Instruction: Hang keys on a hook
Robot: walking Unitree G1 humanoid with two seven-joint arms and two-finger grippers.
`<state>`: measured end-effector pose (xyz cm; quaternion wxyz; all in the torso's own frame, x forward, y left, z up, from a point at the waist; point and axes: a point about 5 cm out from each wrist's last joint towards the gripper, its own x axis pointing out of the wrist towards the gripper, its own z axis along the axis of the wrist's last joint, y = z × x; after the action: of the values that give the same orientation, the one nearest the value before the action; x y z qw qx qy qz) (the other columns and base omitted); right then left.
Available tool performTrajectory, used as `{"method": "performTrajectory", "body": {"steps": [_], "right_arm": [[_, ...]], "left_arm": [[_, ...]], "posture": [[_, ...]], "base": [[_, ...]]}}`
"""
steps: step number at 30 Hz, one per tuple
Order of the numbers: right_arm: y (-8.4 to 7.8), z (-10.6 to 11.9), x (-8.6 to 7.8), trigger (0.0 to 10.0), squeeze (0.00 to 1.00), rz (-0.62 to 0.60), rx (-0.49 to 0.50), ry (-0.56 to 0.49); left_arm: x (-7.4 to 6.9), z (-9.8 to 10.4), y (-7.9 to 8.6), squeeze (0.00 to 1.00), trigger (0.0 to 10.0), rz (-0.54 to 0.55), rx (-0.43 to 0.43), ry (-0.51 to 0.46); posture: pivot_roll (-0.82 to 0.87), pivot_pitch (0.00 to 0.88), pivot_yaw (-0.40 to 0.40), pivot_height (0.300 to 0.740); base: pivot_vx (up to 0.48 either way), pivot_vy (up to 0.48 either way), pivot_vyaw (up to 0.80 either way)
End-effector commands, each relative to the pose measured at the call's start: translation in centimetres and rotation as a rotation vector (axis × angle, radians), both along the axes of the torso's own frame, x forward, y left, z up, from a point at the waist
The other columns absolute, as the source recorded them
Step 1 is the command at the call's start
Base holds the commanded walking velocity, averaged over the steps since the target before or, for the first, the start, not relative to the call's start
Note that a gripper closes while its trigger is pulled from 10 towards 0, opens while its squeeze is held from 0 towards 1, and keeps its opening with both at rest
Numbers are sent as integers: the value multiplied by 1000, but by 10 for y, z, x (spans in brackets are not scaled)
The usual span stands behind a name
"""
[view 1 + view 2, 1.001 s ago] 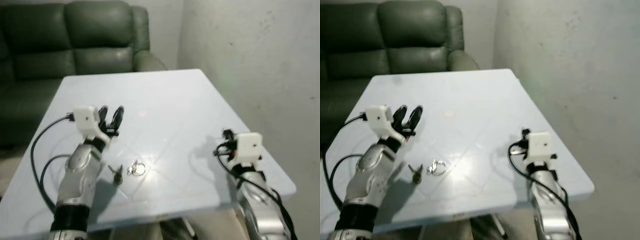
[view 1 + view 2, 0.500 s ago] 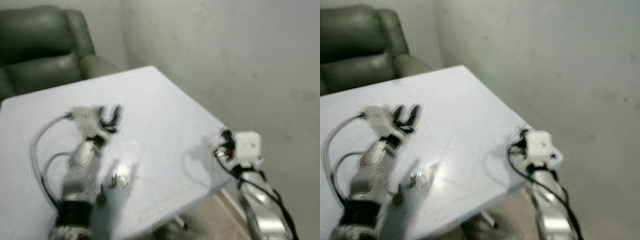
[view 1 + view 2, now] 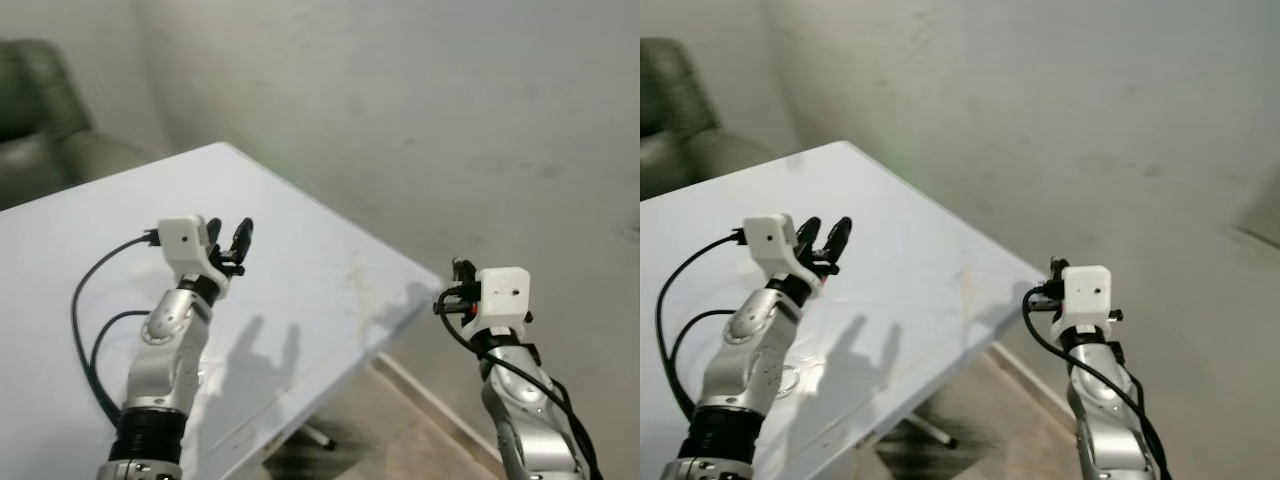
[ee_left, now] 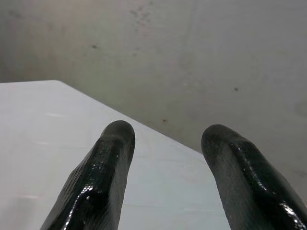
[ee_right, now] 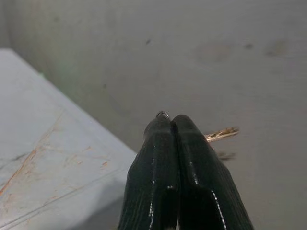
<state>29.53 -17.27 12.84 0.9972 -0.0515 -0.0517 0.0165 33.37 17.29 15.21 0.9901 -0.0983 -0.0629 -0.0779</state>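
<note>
right gripper (image 5: 172,125) clenched on a key (image 5: 220,133) beyond the tabletop (image 3: 60,230) corner; left gripper (image 4: 165,139) spread above the tabletop.

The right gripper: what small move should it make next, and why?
Probably hold the right gripper shut and ease it toward the wall, looking for the hook. Its fingers are pressed together on the keys, with one brass blade poking out beside them, and it hangs past the table edge facing plain wall. The left gripper is open over the table.
</note>
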Motion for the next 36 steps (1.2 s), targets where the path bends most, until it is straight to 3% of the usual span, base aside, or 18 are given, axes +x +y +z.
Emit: {"method": "performTrajectory", "body": {"steps": [1,36], "right_arm": [[-5,6,1,10000,0,-13,-6,-21],[-1,13,5,10000,0,-18,-3,-42]], "left_arm": [[-1,7,-3,0,10000,-7,14,-25],[0,15,-1,0,10000,17,43,-50]], "posture": [[107,0,45,740],[115,0,47,740]], "base": [[0,0,-769],[0,0,-769]]}}
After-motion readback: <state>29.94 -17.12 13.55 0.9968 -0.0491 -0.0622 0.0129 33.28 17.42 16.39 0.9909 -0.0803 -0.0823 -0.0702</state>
